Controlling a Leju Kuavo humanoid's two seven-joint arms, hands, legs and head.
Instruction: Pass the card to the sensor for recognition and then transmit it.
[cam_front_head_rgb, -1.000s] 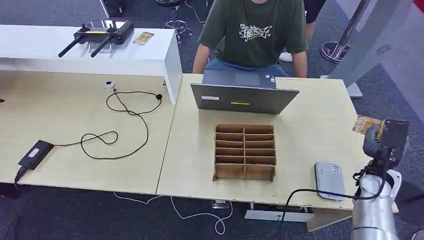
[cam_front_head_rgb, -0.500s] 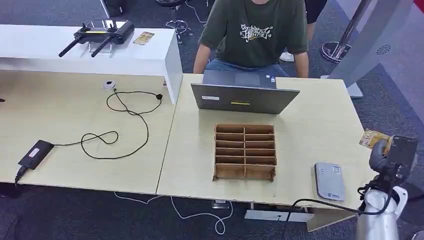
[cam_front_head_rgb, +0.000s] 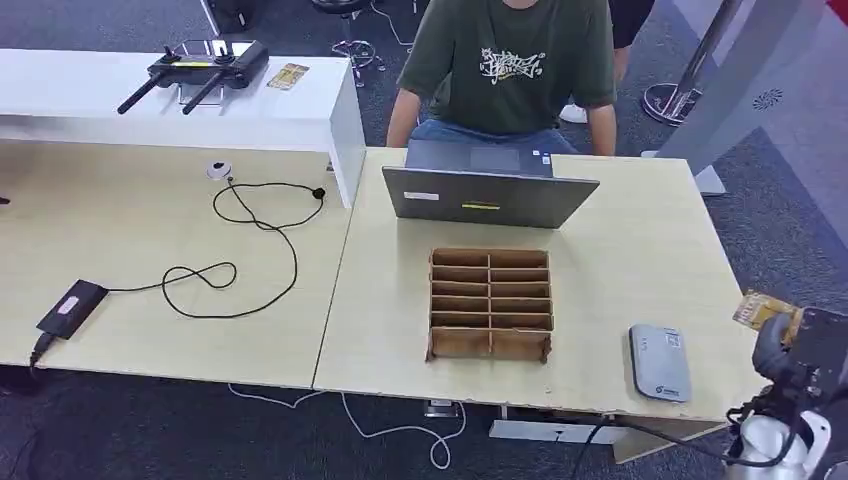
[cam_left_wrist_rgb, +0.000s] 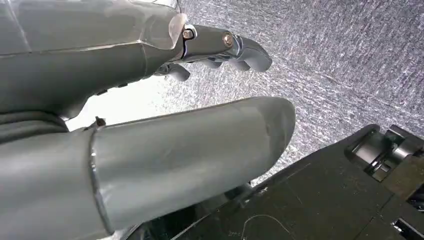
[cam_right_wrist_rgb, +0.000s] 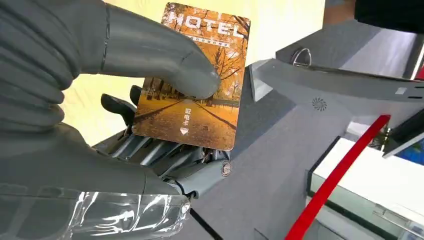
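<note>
A: Where is the card (cam_right_wrist_rgb: 192, 80)?
B: Pinched in the right hand (cam_right_wrist_rgb: 100, 115), off the counter's (cam_front_head_rgb: 640, 250) right edge; left hand (cam_left_wrist_rgb: 150, 150) indeterminate.
A: Progress?
B: Grasped; sensor (cam_front_head_rgb: 659, 362) pass and handover remain.

A glossy printed card (cam_right_wrist_rgb: 195, 80) is pinched by the right hand (cam_right_wrist_rgb: 100, 100) — smooth matt grey plastic. The table (cam_front_head_rgb: 640, 250) is finished in pale matt wood laminate; the divided box (cam_front_head_rgb: 490, 305) looks like plain brown wood — unvarnished. The sensor (cam_front_head_rgb: 659, 362) appears as smooth grey plastic.
</note>
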